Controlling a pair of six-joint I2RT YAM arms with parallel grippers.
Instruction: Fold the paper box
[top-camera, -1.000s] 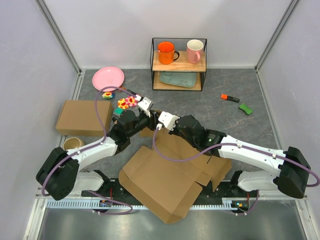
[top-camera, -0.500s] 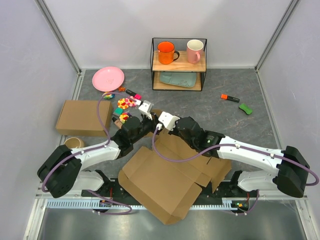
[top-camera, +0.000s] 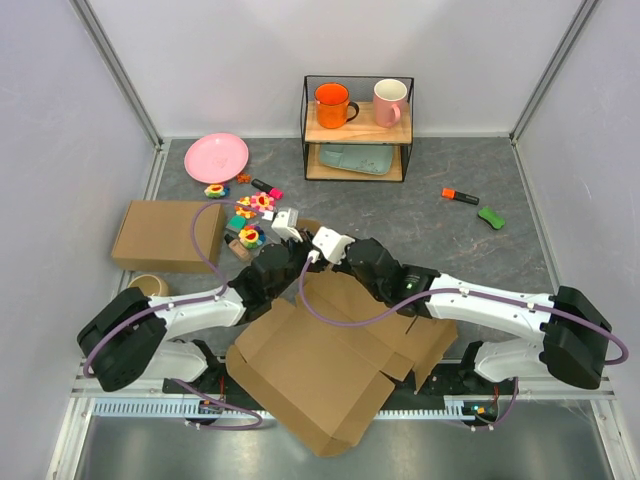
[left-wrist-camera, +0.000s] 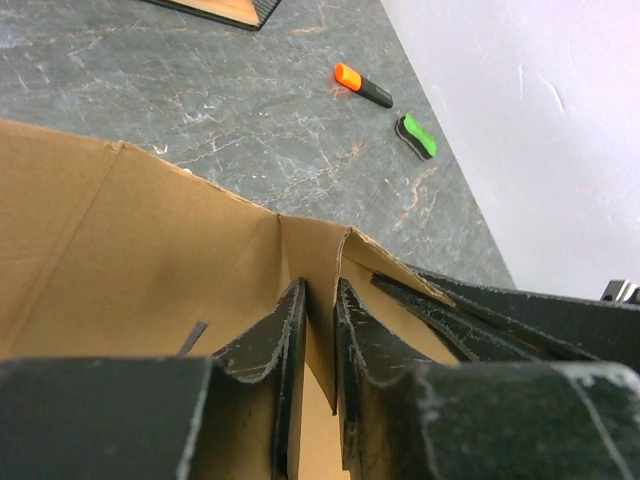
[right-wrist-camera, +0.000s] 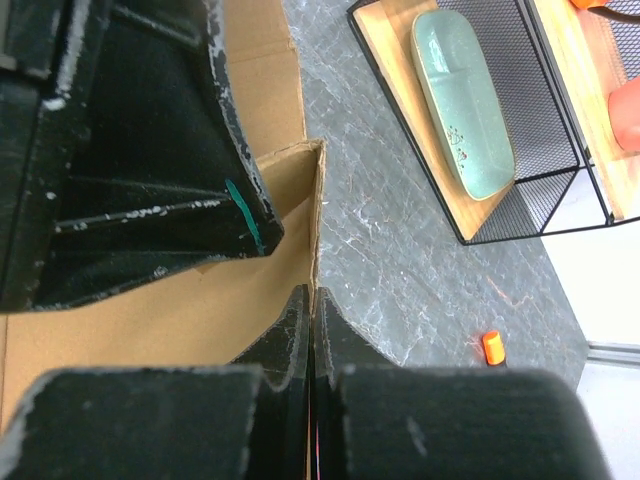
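Observation:
The paper box (top-camera: 330, 360) is a brown cardboard sheet lying partly folded at the near middle of the table, one wall raised at its far edge. My left gripper (top-camera: 298, 262) and right gripper (top-camera: 322, 262) meet at that far corner. In the left wrist view the left gripper (left-wrist-camera: 320, 300) is shut on an upright flap of the paper box (left-wrist-camera: 130, 240). Seen from the right wrist, the right gripper (right-wrist-camera: 312, 300) pinches the top edge of the raised wall of the paper box (right-wrist-camera: 150, 310), with the left gripper's black fingers (right-wrist-camera: 150, 150) close beside it.
A second, closed cardboard box (top-camera: 165, 235) sits at the left, with a paper cup (top-camera: 147, 287) near it. Small coloured toys (top-camera: 250, 210) and a pink plate (top-camera: 216, 157) lie beyond. A wire shelf (top-camera: 357, 128) holds two mugs. An orange marker (top-camera: 460, 196) and a green piece (top-camera: 491, 216) lie at the right.
The left jaws have closed onto the flap. The left wrist has drawn back slightly toward the near edge, and the paper box has slid and turned slightly to the near left.

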